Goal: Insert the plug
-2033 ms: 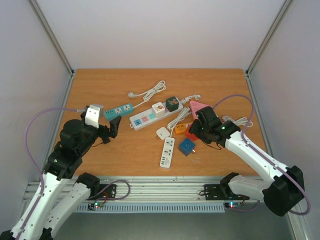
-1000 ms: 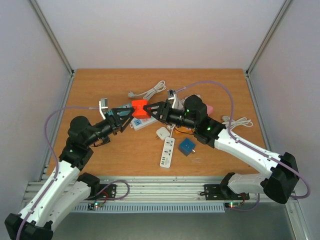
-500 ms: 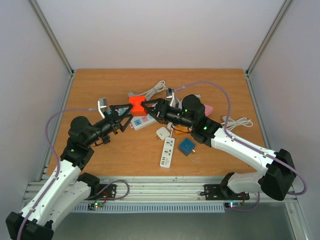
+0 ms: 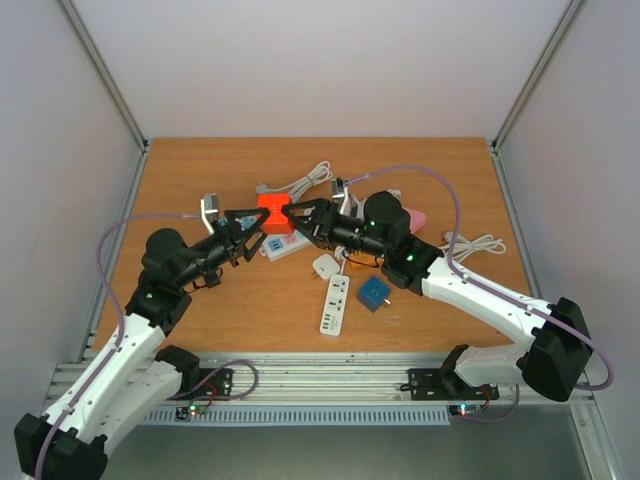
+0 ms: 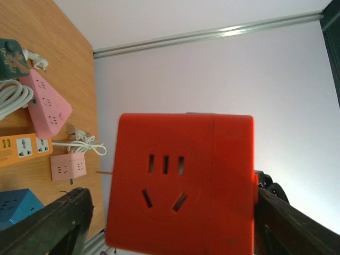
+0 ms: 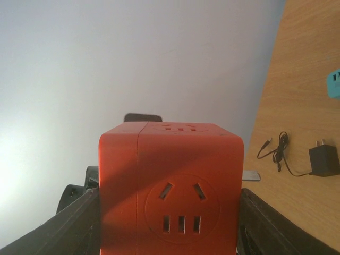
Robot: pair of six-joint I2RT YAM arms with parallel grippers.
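Top external view: above the surface (image 4: 200,170), around eleven o'clock of its middle, the red socket cube (image 4: 272,210) hangs aloft. The right pincer (image 4: 296,222) is clenched on it; the left pincer (image 4: 258,224) straddles it, grip unclear. It is probably light, rigid, slick plastic, best squeezed on flat opposite faces.

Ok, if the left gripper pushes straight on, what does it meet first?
The red socket cube, sitting between the left gripper's open fingers; just behind it, probably, the right gripper holding it.
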